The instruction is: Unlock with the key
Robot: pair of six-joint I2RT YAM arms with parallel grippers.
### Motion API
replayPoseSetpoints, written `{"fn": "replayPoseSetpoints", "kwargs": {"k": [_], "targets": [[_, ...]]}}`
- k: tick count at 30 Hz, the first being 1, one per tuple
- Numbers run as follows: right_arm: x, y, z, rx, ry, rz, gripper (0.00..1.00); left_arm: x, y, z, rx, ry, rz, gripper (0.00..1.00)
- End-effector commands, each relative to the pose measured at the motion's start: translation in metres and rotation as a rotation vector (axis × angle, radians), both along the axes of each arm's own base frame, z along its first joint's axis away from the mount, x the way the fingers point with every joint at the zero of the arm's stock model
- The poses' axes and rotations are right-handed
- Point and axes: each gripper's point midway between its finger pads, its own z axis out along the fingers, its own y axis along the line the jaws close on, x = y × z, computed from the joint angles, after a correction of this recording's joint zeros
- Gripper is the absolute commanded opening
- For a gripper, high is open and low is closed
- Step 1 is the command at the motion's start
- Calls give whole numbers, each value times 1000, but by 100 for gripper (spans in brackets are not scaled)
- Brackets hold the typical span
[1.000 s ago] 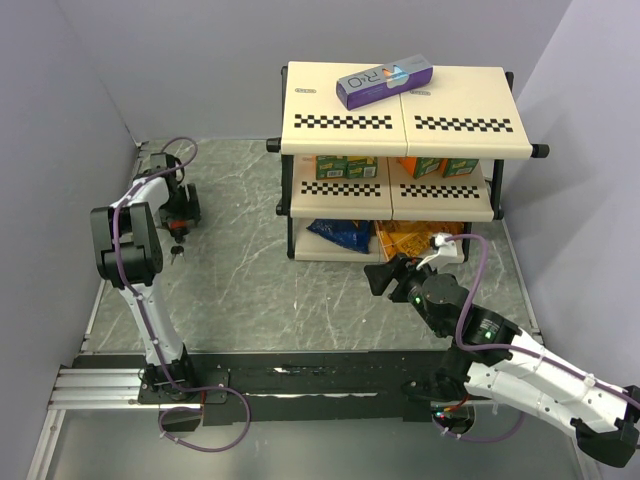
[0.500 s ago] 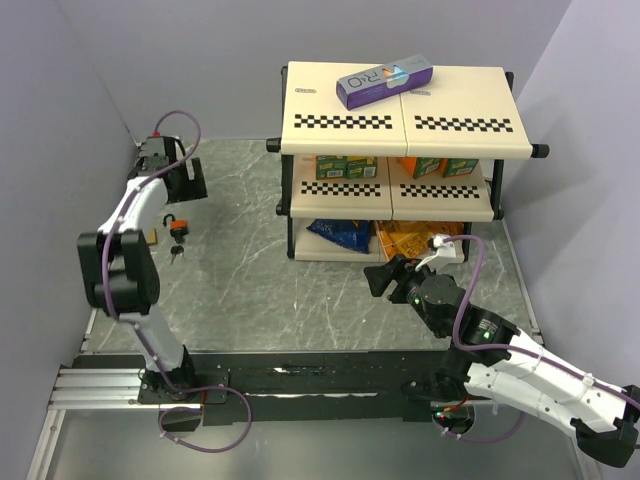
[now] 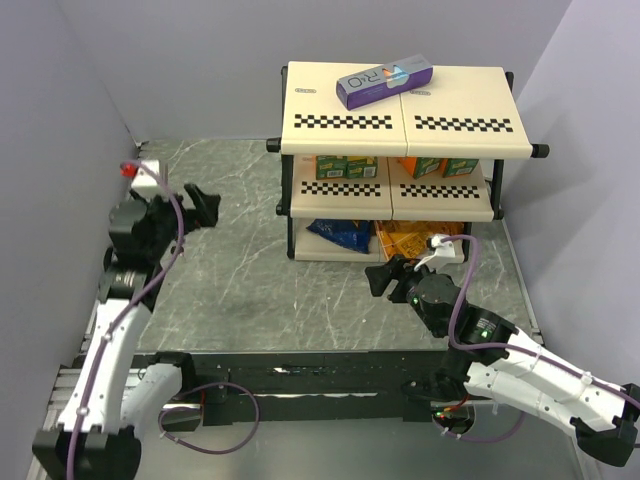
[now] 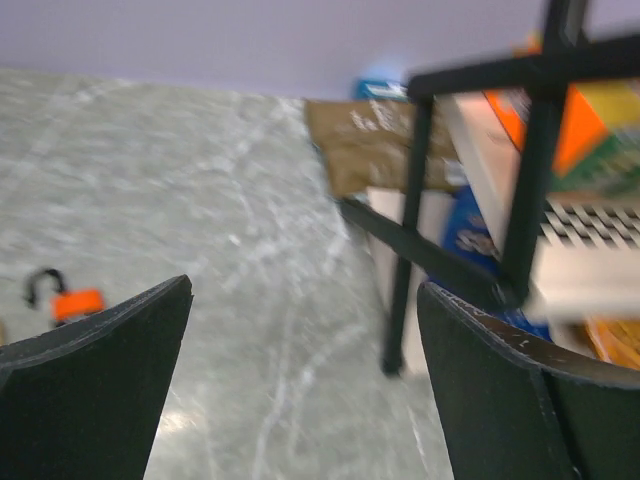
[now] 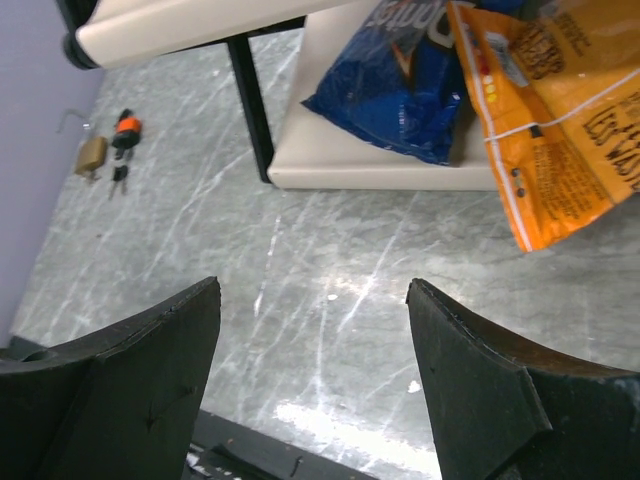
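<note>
The small orange-and-black padlock (image 5: 125, 130) lies on the table by the left wall, with a brass padlock (image 5: 90, 155) beside it. The tiny key (image 5: 118, 178) with a black head lies just in front of them. The orange padlock also shows blurred in the left wrist view (image 4: 65, 302). In the top view my left arm hides these things. My left gripper (image 3: 205, 207) is open and empty, held above the table and pointing right toward the shelf; its jaws (image 4: 305, 290) stand wide apart. My right gripper (image 3: 382, 275) is open and empty (image 5: 313, 287) in front of the shelf.
A three-tier shelf rack (image 3: 400, 120) stands at the back centre, with a purple box (image 3: 383, 82) on top, cartons on the middle tier, and a blue bag (image 5: 400, 80) and an orange bag (image 5: 560, 110) on the bottom. Walls close the left and back sides.
My left arm has risen from the padlocks at the far left; its gripper now points right at the shelf. My right arm has not moved.
</note>
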Motion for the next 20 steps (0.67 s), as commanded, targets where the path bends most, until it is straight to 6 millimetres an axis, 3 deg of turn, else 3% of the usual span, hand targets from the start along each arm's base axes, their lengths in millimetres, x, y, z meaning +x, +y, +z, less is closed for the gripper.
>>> {"fn": "replayPoseSetpoints", "kwargs": {"k": [1,20], "targets": [[5,-10,11,-39,-25,-44,82,-24,-21,-8,-72,-20,-102,99],[8,-19,12,-57,-27,-88,82,-37,-16,-7,-53,-34,-84,99]]}}
